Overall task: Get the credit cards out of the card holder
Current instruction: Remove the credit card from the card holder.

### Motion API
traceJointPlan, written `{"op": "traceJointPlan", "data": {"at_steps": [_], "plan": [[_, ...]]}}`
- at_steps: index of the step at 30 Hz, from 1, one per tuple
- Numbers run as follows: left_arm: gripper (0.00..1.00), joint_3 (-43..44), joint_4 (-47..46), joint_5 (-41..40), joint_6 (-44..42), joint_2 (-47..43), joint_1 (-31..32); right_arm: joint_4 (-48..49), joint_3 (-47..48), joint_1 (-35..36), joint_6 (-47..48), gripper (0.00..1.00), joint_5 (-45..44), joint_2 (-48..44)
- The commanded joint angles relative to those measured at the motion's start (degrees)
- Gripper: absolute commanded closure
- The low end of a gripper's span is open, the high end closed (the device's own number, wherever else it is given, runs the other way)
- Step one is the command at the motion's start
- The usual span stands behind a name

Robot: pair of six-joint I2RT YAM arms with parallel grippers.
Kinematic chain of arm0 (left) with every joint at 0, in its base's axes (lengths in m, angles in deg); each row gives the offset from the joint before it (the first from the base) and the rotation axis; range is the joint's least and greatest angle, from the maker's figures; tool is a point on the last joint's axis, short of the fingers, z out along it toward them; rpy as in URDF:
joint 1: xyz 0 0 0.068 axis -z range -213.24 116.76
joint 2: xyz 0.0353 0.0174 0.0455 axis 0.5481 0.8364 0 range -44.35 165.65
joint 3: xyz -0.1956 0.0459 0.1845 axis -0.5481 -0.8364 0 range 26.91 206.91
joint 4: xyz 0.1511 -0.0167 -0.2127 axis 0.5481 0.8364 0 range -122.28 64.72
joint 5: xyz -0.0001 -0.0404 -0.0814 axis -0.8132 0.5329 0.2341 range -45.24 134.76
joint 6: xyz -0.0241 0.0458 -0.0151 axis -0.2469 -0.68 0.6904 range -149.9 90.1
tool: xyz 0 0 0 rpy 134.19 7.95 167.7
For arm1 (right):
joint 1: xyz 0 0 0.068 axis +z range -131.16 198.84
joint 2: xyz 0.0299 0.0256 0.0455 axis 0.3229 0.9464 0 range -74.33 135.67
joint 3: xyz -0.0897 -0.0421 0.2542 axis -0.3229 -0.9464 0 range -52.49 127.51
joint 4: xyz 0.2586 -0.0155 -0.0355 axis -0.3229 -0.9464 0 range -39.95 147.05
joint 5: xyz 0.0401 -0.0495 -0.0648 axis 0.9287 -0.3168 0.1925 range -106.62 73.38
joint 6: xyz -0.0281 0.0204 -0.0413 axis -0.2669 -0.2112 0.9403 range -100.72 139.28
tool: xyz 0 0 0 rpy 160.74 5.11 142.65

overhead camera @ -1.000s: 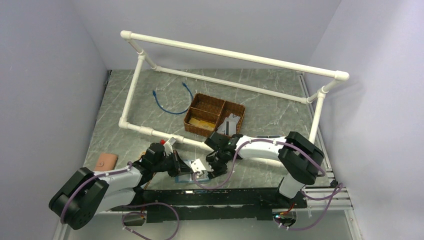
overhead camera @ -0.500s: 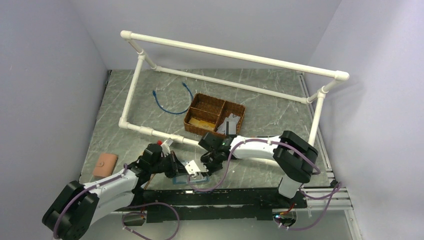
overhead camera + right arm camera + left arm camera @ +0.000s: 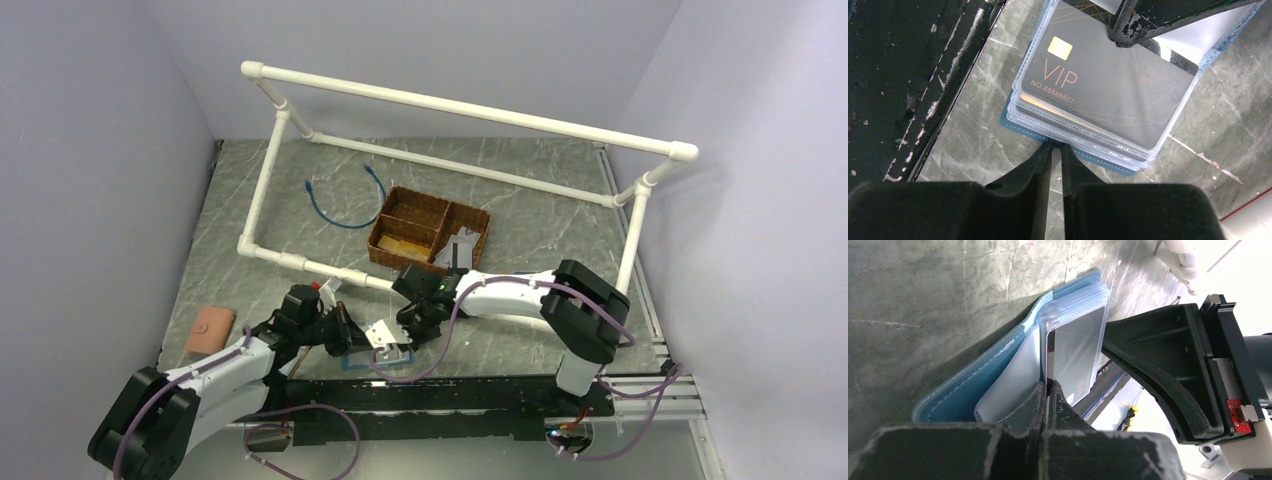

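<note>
The slate-blue card holder (image 3: 366, 358) lies open near the table's front edge, its clear sleeves fanned out (image 3: 1120, 168). A dark grey credit card (image 3: 1103, 80) marked VIP sits in the top sleeve, with more cards stacked in the sleeves under it. My left gripper (image 3: 1048, 386) is shut on the edge of one clear sleeve, beside the blue cover (image 3: 978, 385). My right gripper (image 3: 1053, 145) has its tips at the holder's near edge. Only a narrow slit is left between its fingers, and what lies at the tips is hidden. Both grippers meet over the holder, left gripper (image 3: 352, 338) and right gripper (image 3: 405, 333).
A brown wicker basket (image 3: 428, 232) with compartments stands behind the arms, inside a white pipe frame (image 3: 450, 105). A blue cable (image 3: 340, 205) lies at the back left. An orange-tan holder (image 3: 210, 330) rests at the left. A black rail (image 3: 908, 75) runs along the front edge.
The right gripper's jaws have narrowed from wide apart to a thin slit. Both grippers and the holder have shifted a little to the left.
</note>
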Motion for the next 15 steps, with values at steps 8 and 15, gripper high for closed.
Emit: {"op": "traceJointPlan", "data": {"at_steps": [8,15], "plan": [[1.0,1.44,2.68,3.29,-1.07,2.42,-2.55,-3.87,-1.95,0.39,-0.38,0.86,-5.82,5.64],[1.0,1.23,3.49,3.94,-0.52,0.42,-2.83,-4.54,-1.95,0.41,-0.47,0.87,-6.09,6.1]]}}
